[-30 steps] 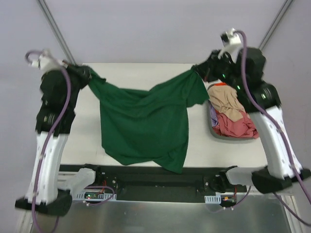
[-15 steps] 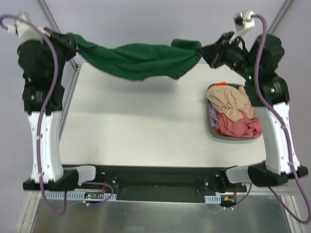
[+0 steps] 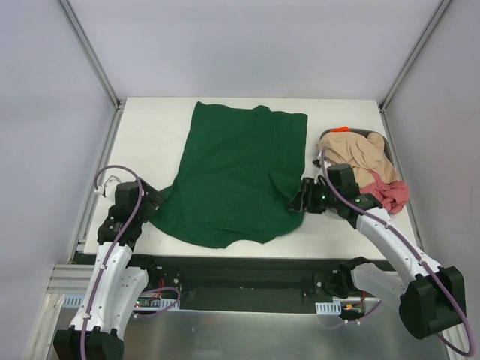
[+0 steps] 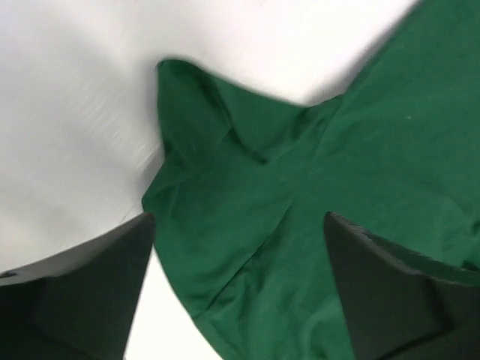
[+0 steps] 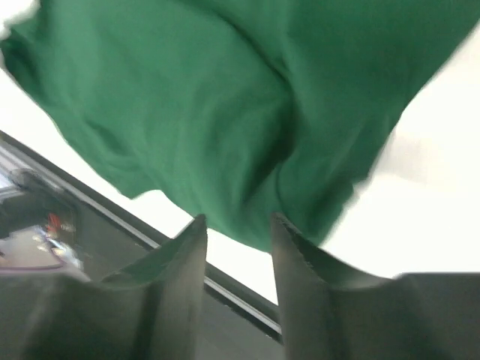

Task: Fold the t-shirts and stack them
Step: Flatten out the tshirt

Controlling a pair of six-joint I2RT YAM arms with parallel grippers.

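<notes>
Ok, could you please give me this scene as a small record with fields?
spread shirt: large dark green cloth t-shirt, flat on the white table
left tool: open, at its near left sleeve, holding nothing
right tool: slightly open, at its near right corner
bin: dark grey bin at the right, holding a crumpled beige cloth shirt and a pink-red cloth shirt
folding: not yet done

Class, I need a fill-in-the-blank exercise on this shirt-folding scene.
1. The spread t-shirt on the table is dark ____.
2. The bin holding the beige t-shirt and the pink-red t-shirt stands beside the ____ arm.
3. The left end effector stands ____, gripping nothing.
Missing words: green; right; open.
</notes>
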